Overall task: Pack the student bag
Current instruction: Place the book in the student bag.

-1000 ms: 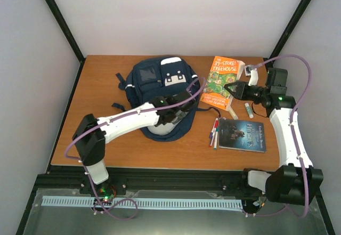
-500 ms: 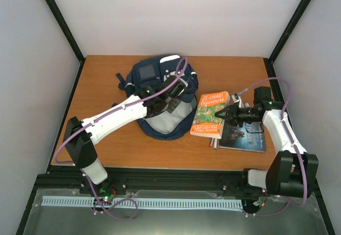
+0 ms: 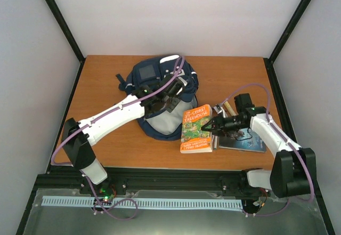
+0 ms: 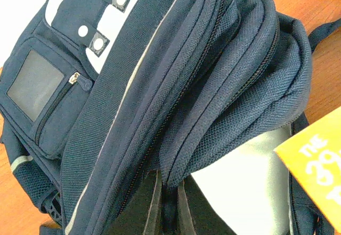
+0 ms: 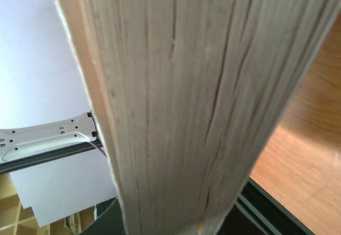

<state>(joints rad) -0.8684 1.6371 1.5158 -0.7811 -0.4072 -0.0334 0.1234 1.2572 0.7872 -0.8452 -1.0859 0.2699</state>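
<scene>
The student bag (image 3: 155, 75), navy with a white patch, lies at the table's back middle. My left gripper (image 3: 173, 97) is shut on the edge of its main flap (image 4: 176, 160) and holds it up, so the pale lining (image 3: 166, 121) shows. In the left wrist view the fabric is pinched between my dark fingers (image 4: 151, 209). My right gripper (image 3: 210, 127) is shut on an orange paperback (image 3: 195, 129), held just right of the bag's mouth. The book's page edges (image 5: 186, 112) fill the right wrist view. A corner of the orange paperback (image 4: 318, 165) shows in the left wrist view.
A dark-covered book (image 3: 246, 140) lies on the table under my right arm. A small beige item (image 3: 227, 107) lies behind it. The orange book hides most of the pens. Bag straps (image 3: 121, 80) trail to the left.
My right arm has carried the orange book from the back right down and left to the bag's opening. My left gripper raised the bag's flap back.
</scene>
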